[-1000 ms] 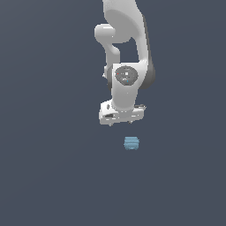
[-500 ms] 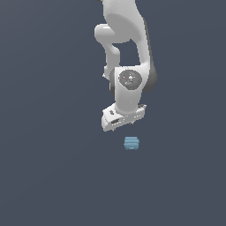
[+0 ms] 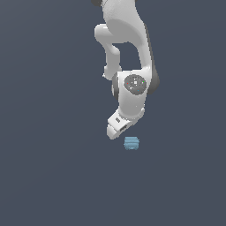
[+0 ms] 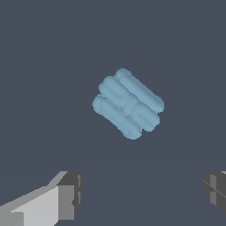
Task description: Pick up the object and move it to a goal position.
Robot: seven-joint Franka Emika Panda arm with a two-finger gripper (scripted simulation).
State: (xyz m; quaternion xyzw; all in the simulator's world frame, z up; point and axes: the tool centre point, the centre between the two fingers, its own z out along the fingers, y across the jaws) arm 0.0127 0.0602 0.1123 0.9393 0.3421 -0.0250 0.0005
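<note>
The object (image 3: 131, 143) is a small light-blue ridged lump lying on the dark grey floor. In the exterior view my white gripper (image 3: 118, 128) hangs just above it and slightly toward that view's left, apart from it. The wrist view shows the object (image 4: 128, 103) ahead of my gripper (image 4: 143, 194), with its ridges running diagonally. Both fingertips (image 4: 70, 194) stand wide apart with nothing between them, so the gripper is open.
The dark grey floor (image 3: 53, 176) spreads plain in every direction. Above the gripper rises the white arm (image 3: 128, 53). No goal marker shows in either view.
The hand has turned about its axis and come down closer to the object over the last second. The object has stayed where it was.
</note>
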